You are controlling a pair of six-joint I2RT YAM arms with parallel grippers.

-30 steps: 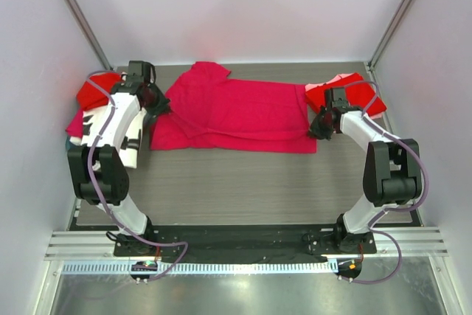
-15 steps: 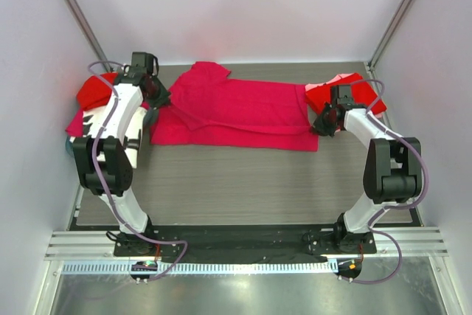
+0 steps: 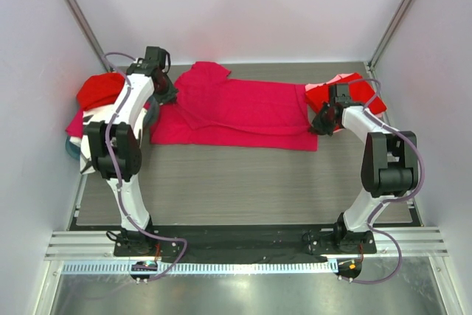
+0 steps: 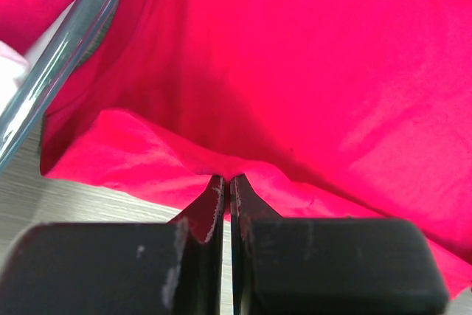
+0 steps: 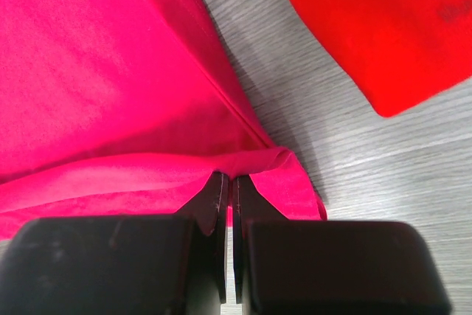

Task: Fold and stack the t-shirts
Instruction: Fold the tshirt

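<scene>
Fingertips on the left gripper [image 4: 227,180] are pressing tight together on a pinched-up fold of the crimson t-shirt [image 3: 243,112], and the right gripper [image 5: 227,177] is doing the exact same thing at the other end, jaws closed on a little ridge of cloth right by the shirt's corner. Between the two pinches the crimson t-shirt is lying spread out sideways across the far half of the table [image 3: 243,182], one sleeve poking toward the back wall. Just past the right gripper a folded red t-shirt [image 3: 354,90] is sitting near the table's far right corner, close to the crimson one with a strip of bare wood showing between them in the wrist view. Over on the left, a teal basket [image 4: 70,35] is sitting right beside the pinched edge, with a red heap [image 3: 96,92] bunching up around it.
</scene>
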